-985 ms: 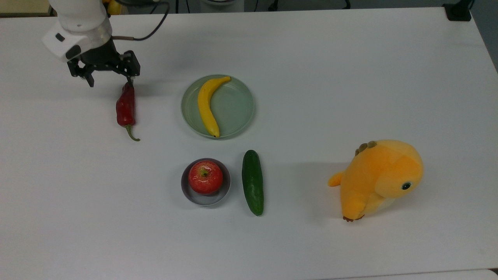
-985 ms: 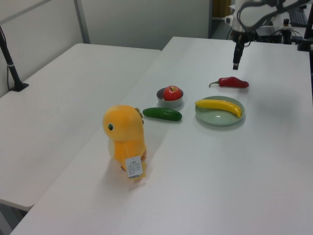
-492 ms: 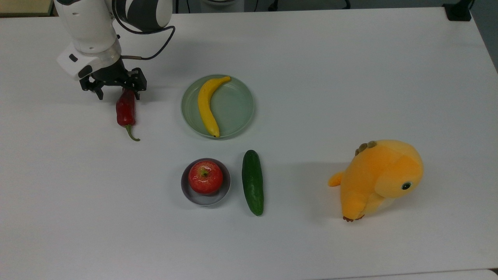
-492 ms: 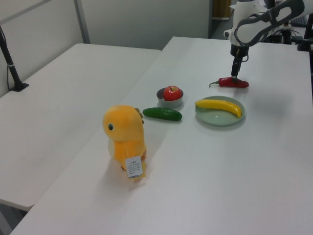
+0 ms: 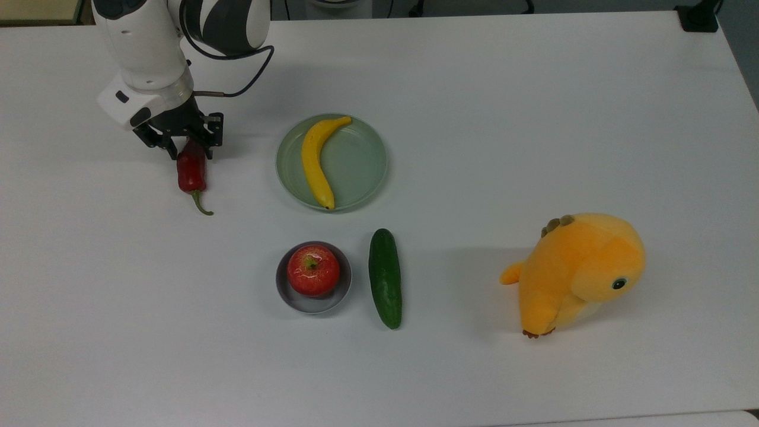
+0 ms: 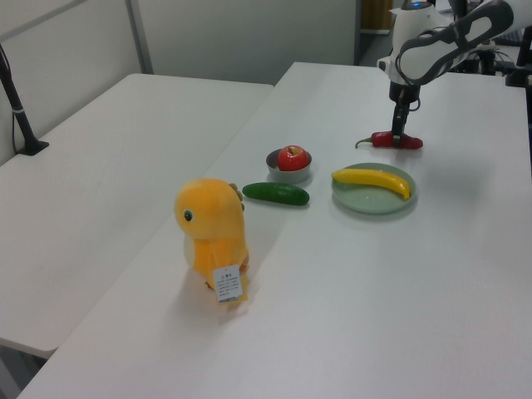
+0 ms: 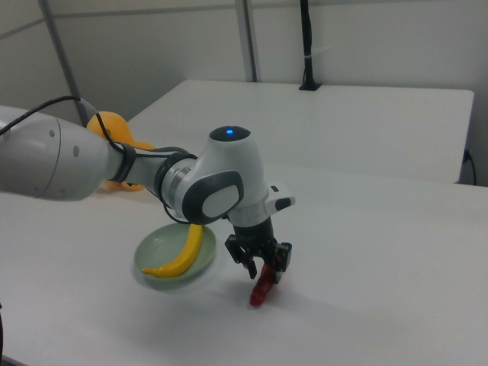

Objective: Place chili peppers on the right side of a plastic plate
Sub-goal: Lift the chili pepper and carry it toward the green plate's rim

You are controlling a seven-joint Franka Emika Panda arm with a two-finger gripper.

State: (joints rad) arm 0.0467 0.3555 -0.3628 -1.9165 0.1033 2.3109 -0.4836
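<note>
Red chili [image 5: 191, 172] lies on desk [image 5: 533, 118] well apart from green plate [image 5: 356, 163]; gripper [image 5: 188, 149] fingers open, straddling its blunt end, holding nothing; end-grip on glossy skin risks slipping.

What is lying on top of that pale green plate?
A yellow banana lies along one side of the plate; the rest of the dish is bare. Whatever is beneath the banana is covered.

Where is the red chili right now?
In the top view, the chili lies on the table at the plate's left, with the end effector over its upper end.
</note>
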